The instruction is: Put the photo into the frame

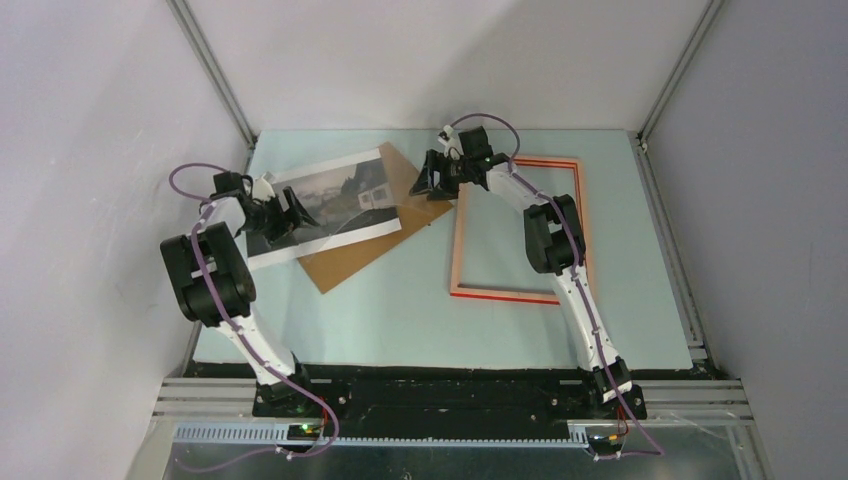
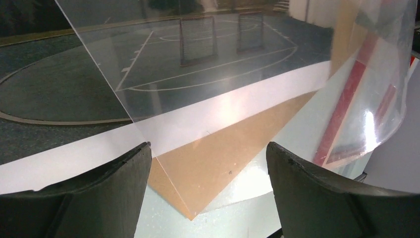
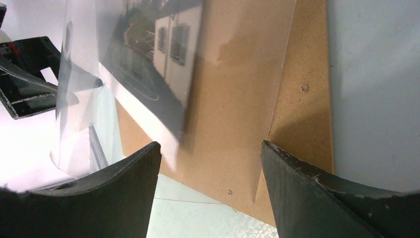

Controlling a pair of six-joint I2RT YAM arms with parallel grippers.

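Upper left, grey landscape paper photo [image 1: 330, 195] overlaps brown backing board [image 1: 350, 262]; thin red-edged rectangular frame [image 1: 505, 292] lies apart, right. Left gripper [image 1: 293, 213] and right gripper [image 1: 426, 180] hover, jaws spread.

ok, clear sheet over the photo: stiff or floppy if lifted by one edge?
Probably floppy: the clear sheet curls upward at one end in the left wrist view. Likely light, since it looks very thin. Its glossy face may slip across the photo when pushed.

text: none readable | labels: none | numbers: none
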